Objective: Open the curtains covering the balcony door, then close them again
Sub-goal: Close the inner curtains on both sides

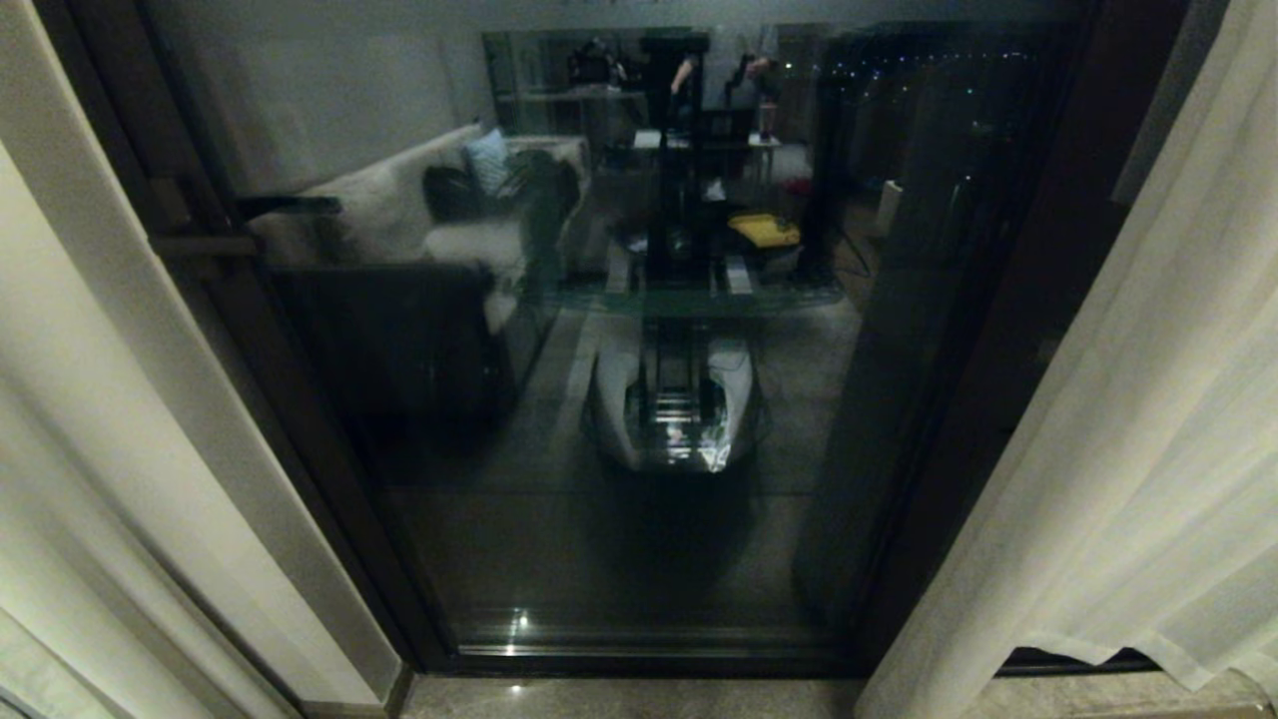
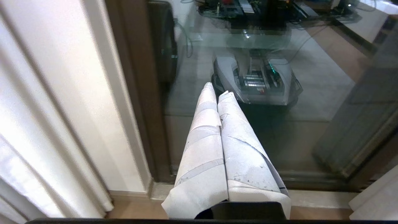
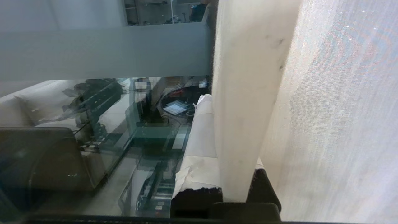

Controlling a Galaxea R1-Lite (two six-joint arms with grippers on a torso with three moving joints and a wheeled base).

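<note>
The balcony door point(image 1: 639, 419) fills the middle of the head view: dark reflective glass in a dark frame, with a short bar handle point(image 1: 205, 245) on its left side. Cream curtains hang drawn back on both sides, one at the left point(image 1: 60, 479) and one at the right point(image 1: 1148, 399). Neither arm shows in the head view. My right gripper point(image 3: 224, 104) is shut on a thick fold of the curtain point(image 3: 245, 77); one taped finger point(image 3: 199, 140) shows beside the fold, and the sheer layer point(image 3: 342, 124) hangs behind. My left gripper point(image 2: 217, 91) is shut and empty, pointing down at the glass near the door frame point(image 2: 140, 93).
A stone threshold point(image 1: 699, 699) runs along the foot of the door. A pale wall strip point(image 2: 77, 93) stands left of the frame. The glass mirrors the room behind me: a sofa, a glass table and my own base point(image 1: 674, 399).
</note>
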